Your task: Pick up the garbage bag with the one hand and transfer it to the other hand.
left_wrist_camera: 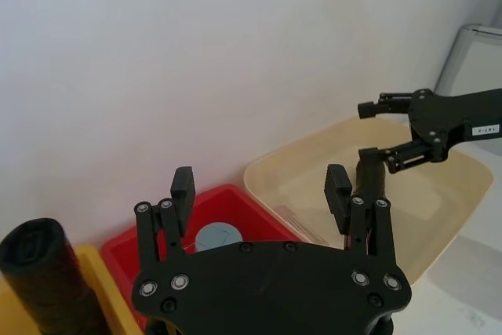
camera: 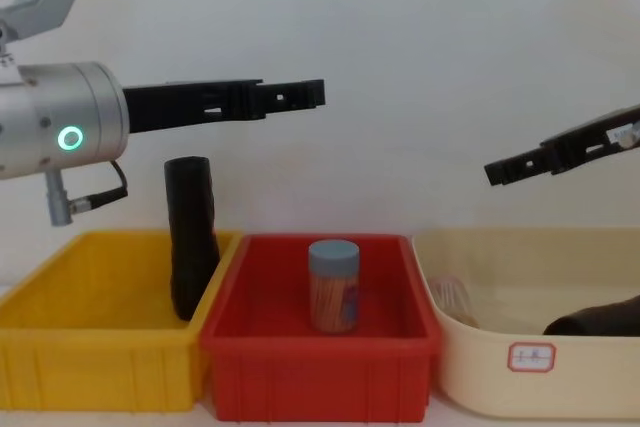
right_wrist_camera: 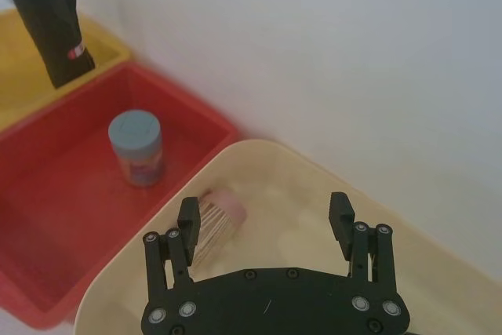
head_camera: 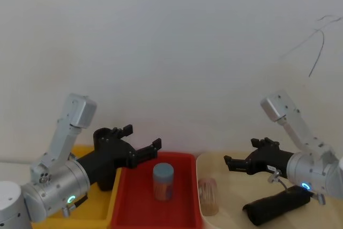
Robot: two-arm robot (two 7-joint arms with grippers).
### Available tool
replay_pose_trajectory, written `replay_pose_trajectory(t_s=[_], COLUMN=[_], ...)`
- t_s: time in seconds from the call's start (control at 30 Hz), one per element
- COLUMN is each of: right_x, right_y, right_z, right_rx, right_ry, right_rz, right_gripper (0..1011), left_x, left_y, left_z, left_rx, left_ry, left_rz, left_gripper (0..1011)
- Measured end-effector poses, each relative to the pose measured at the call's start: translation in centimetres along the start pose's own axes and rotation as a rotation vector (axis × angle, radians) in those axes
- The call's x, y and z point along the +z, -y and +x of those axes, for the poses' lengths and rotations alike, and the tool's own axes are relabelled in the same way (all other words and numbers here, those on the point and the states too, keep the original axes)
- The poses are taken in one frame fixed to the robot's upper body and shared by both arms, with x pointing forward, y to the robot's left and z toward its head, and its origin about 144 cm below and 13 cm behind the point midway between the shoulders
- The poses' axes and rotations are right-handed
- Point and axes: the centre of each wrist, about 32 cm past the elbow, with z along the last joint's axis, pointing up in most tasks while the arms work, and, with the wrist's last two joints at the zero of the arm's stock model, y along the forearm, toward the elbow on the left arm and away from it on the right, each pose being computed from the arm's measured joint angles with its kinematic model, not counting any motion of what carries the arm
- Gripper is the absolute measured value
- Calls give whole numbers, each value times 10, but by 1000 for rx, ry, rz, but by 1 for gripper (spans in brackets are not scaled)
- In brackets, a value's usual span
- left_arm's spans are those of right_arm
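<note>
garbage bag (camera: 191,237) standing upright in yellow bin (camera: 90,347), leaning at its red-side wall | left gripper (camera: 290,95) above it, fingers spread, empty | right gripper (head_camera: 238,163) spread over beige tub (camera: 530,367) | judgement: descend straight, clamp mid-roll, avoid bin wall

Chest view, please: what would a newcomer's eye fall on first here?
Probably the three bins in a row: yellow bin, red bin, beige bin. A black garbage bag roll stands upright in the yellow one, leaning by the red bin's side; a blue-lidded jar stands in the red. Above, the left gripper and right gripper hover open, holding nothing.
</note>
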Motion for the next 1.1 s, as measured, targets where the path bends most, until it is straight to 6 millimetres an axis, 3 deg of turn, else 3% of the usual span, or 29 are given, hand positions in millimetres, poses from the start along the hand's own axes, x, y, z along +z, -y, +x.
replay_pose_trajectory(t_s=[0.67,1.1], right_x=[-18,-24], right_y=[28,39], right_z=[-38,-49], right_rx=[-168,-229], right_ry=[-63,-97], right_rz=[258,334], right_gripper=[1000,1000], left_x=[-12,-14], left_y=[22,26], left_z=[3,4], left_rx=[-42,-49], left_ry=[-58,-70], left_rz=[24,29], left_gripper=[1000,1000])
